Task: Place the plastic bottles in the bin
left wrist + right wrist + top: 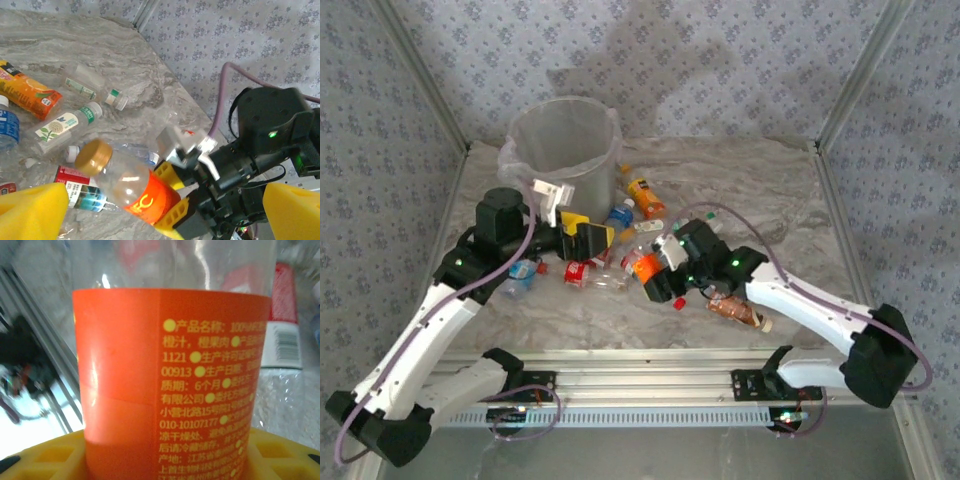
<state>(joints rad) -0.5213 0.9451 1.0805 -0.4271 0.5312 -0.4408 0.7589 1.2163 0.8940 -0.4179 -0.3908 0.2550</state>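
The right claw [165,197] is pinching an orange-label bottle [127,182] round its lower end, close over the other bottles [65,122] lying on the table [760,190]. The bin [565,150] is behind it, and the left claw [585,232] is spread wide with nothing in it. The bottle looks empty, so it is likely light, thin, squashy and slippery, and the label part seems the best place to hold.

Robotics test cell, laboratory type. Evidence: left arm [430,320] and right arm [810,300] bolted to an aluminium rail [650,380], exposed cabling [222,100], and a marble-pattern desk [760,190] enclosed by metal frame posts [857,80] and patterned backdrop panels [720,60].
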